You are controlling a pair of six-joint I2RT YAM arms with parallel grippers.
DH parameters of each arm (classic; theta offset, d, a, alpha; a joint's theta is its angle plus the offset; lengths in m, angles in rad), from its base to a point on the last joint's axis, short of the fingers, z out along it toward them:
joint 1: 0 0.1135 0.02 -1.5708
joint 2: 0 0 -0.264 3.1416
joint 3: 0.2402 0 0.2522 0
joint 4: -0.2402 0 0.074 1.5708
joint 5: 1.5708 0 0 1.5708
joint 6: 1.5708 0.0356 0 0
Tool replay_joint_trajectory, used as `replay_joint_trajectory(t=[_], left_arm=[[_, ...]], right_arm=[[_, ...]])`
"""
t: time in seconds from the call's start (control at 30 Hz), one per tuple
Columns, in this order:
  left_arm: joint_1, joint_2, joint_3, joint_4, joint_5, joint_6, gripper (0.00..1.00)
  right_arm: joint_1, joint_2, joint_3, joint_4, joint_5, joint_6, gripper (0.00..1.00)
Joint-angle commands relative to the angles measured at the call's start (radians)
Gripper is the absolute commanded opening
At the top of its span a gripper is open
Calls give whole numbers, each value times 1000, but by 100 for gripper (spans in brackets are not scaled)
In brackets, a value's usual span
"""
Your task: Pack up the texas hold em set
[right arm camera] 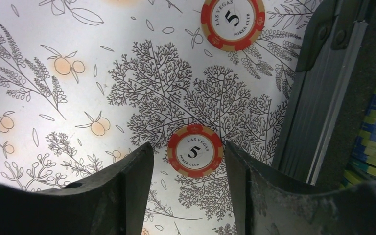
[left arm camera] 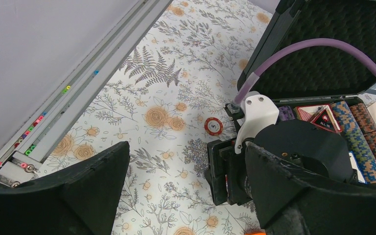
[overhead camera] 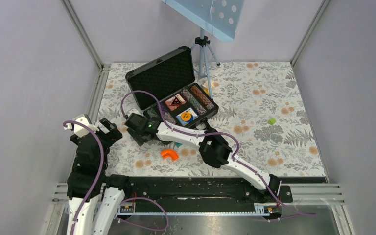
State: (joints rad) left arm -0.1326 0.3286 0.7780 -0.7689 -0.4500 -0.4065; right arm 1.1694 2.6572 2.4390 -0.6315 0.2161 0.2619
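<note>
The case (overhead camera: 164, 76) is seen open on the worktop (overhead camera: 284, 152). The right hand (overhead camera: 131, 123) is held just left of it; an orange piece (overhead camera: 169, 154) is seen in front, a green block (overhead camera: 272, 121) well right.

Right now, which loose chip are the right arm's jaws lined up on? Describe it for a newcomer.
Find the open black case on the floral mat; two red 5 chips lie outside its wall. The target chip lies between the right arm's open jaws, while its twin lies beyond them.
</note>
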Motion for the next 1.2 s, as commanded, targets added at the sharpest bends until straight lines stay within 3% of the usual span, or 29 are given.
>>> replay_joint_trajectory(t=[0.0, 0.43, 0.87, 1.17], left_arm=[[-4, -6, -1, 41, -17, 11, 87], [-5, -8, 0, 42, -20, 11, 87], [-7, -9, -1, 42, -27, 10, 87], [-7, -10, -2, 43, -27, 9, 87]], right_arm=[[-14, 53, 6, -67, 18, 9, 61], [-13, 41, -38, -101, 90, -13, 59], [0, 10, -59, -102, 80, 4, 48], [21, -125, -245, 6, 75, 49, 45]])
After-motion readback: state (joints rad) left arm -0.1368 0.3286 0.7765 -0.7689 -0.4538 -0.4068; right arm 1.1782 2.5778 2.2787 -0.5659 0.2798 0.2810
